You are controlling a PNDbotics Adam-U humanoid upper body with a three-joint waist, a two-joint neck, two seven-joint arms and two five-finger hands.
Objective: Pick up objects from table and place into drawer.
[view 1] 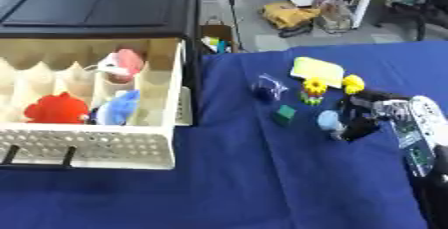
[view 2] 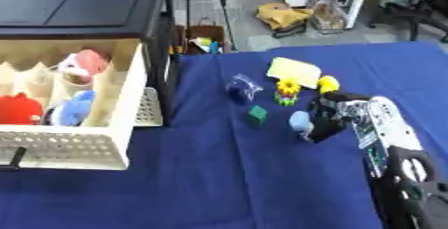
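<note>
My right hand [view 1: 360,118] comes in from the lower right and sits right against a light blue object [view 1: 328,119] on the blue cloth; whether it holds the object is unclear. Around them lie a sunflower toy [view 1: 313,90], a yellow duck [view 1: 353,84], a flat yellow pad [view 1: 317,70], a green cube [view 1: 285,113] and a dark blue wrapped thing [view 1: 267,89]. The open cream drawer [view 1: 96,148] at the left holds a red toy [view 1: 57,109], a blue toy [view 1: 118,108] and a pink and white toy [view 1: 121,65]. My left hand does not show.
The drawer juts out of a black cabinet [view 1: 96,3] at the back left. The blue-covered table [view 1: 262,183] runs to the front. Beyond its far edge, boxes and a yellow bag [view 1: 289,15] stand on the floor.
</note>
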